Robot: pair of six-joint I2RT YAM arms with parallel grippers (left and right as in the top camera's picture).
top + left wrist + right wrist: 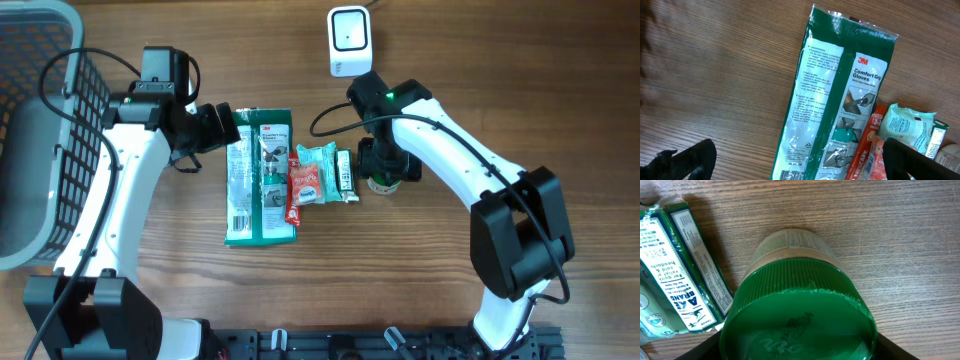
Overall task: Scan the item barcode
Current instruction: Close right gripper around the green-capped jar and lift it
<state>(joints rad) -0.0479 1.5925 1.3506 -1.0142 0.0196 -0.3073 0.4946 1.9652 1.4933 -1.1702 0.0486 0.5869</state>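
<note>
The left tool [222,125] hangs over the upper left corner of the glove pack [260,178], jaws spread wide and holding nothing. The green-lidded bottle [800,305] stands upright on the table [520,80], right of the glove pack, past a red tube [294,198], two packets and a small box [346,172]. The right tool [797,350] straddles its lid, one finger on each side. I cannot tell whether they press it. A white scanner [349,40] stands up and right of the glove pack.

1 glove pack [258,178], 1 red tube [295,195], 2 pouches [316,170], 1 box [345,175], 1 bottle [797,315], 1 scanner [349,40], 1 basket [85,90]
</note>
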